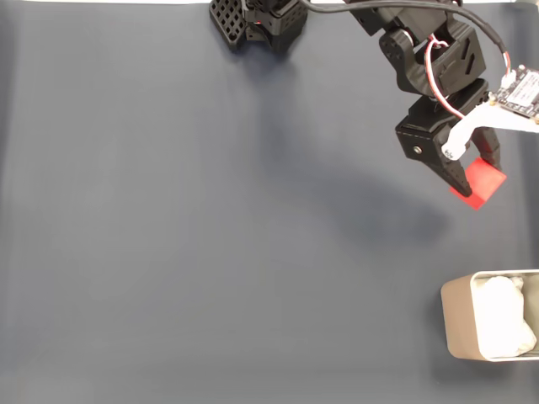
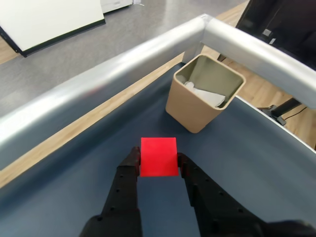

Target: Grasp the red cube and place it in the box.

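The jaws pinch the red cube [image 2: 158, 156], up off the counter and away from the box.

In the wrist view, the two black fingers [image 2: 129, 170] press on both sides of the red cube, near the camera. Past the cube sits the beige box [image 2: 190, 111] on the dark blue counter [image 2: 74, 182], with white padding [image 2: 210, 96] inside. Behind the box runs a silver rail [image 2: 123, 64]. In the fixed view, the gripper [image 1: 474, 179] holds the cube [image 1: 482, 183] at the right, and the box [image 1: 457, 324] sits well apart in the bottom right corner.
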